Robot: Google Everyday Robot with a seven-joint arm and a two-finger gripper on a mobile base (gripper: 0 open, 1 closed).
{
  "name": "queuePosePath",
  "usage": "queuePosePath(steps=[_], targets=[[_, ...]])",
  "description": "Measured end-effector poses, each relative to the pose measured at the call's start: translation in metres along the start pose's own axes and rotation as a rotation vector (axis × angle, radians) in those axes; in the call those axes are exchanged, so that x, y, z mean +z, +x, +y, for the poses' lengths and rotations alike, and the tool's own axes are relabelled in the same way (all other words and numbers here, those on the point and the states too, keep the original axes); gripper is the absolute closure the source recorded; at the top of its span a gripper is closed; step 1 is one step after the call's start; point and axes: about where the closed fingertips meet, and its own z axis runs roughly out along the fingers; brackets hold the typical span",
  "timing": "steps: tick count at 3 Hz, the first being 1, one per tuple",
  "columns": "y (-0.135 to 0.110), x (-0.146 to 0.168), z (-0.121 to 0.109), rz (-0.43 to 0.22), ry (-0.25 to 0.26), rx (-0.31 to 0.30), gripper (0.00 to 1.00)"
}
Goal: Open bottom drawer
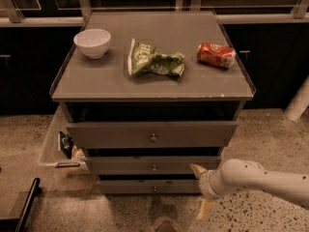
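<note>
The bottom drawer is the slimmest grey front of three, low on the cabinet, with a tiny round knob at its centre. Its front sits furthest back of the three. The middle drawer and the tall top drawer stand above it. My gripper comes in from the right on a white arm. It hangs at the right end of the middle and bottom drawers, right of the knob. One pale finger points up, the other points down, so the gripper is open and empty.
On the cabinet top lie a white bowl, a crumpled green chip bag and a red soda can. A clear bin with small items stands left of the cabinet. A dark bar lies at the floor's lower left.
</note>
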Motion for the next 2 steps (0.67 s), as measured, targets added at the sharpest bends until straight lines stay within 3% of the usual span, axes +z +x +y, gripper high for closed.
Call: queuePosePath(steps=[1, 2], targets=[[0.0257, 0.0541, 0.0055, -0.043, -0.014, 0.005, 0.0], [0.0257, 0.0541, 0.0055, -0.043, -0.014, 0.005, 0.0]])
